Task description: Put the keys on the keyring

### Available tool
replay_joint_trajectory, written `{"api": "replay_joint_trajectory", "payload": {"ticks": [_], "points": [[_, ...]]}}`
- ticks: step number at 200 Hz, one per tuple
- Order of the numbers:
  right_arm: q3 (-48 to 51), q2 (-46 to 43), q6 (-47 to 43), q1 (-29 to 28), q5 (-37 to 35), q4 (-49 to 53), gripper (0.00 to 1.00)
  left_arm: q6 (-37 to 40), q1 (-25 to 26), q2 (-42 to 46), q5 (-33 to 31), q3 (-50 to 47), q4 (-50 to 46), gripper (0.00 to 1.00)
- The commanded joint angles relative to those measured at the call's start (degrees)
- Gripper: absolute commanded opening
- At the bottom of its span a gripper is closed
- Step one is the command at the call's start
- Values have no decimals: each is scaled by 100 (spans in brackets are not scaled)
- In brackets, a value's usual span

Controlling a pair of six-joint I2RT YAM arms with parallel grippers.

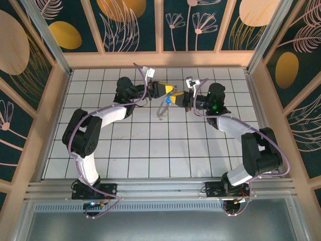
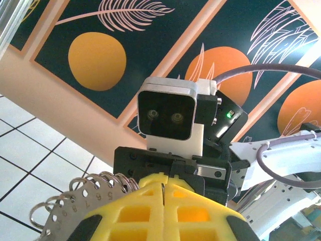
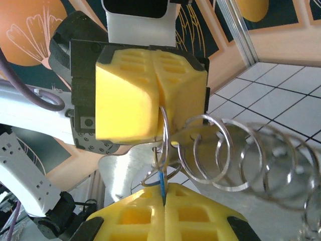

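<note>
Currently both arms meet in the air over the far middle of the tiled table (image 1: 150, 150), their fingertips almost touching. Your left gripper (image 3: 156, 103) has its yellow fingers pressed together on the thin wire of the keyring (image 1: 161, 108). The rest of the keyring, a flat metal plate with small silvery rings along its edge, hangs below and off to one side. Your right gripper (image 3: 164, 203) is pinched closed on the key (image 3: 162, 183). Just a narrow blue sliver of it sticks up from between the fingers, right at the wire. Whether the wire has entered the key's hole is hidden, so you cannot count it as threaded. The main danger, as I judge it, is the key slipping. It is held edge-on, so a push against the wire could twist it in the grip or pop it out, and it would drop to the table. A second danger is the wire itself, which looks thin and springy. Pressure from the key could bend it aside or turn it within the left fingers, carrying it away from the hole. The hanging rings may swing and catch on the right fingers. The two sets of fingers are so close that any advance risks a bump that jolts both grips.
</note>
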State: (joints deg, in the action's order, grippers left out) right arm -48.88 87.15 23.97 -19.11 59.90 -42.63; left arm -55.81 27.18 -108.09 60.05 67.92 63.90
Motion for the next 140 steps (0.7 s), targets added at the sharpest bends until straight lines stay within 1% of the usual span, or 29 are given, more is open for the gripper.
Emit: {"api": "replay_joint_trajectory", "payload": {"ticks": [1, 50, 76, 103, 109, 117, 124, 129, 140], "points": [[-231, 94, -208, -110, 93, 147, 0, 69, 75, 165, -2, 82, 336, 0], [-261, 71, -298, -84, -125, 328, 0, 157, 86, 205, -70, 8, 318, 0], [-280, 74, -256, -87, -101, 307, 0, 169, 94, 208, -81, 2, 316, 0], [-214, -33, -365, -37, -233, 526, 0, 176, 88, 223, -98, -6, 308, 0], [-159, -89, -360, 5, -273, 544, 5, 186, 88, 225, -107, -7, 313, 0], [-54, -184, -312, 84, -326, 545, 17, 185, 95, 223, -115, -7, 316, 0], [46, -279, -277, 158, -355, 537, 25, 193, 94, 229, -124, -11, 325, 0], [130, -354, -255, 211, -377, 541, 29, 193, 90, 229, -132, -16, 333, 0], [340, -566, -197, 334, -431, 538, 35, 207, 94, 230, -134, -21, 360, 0]]}}
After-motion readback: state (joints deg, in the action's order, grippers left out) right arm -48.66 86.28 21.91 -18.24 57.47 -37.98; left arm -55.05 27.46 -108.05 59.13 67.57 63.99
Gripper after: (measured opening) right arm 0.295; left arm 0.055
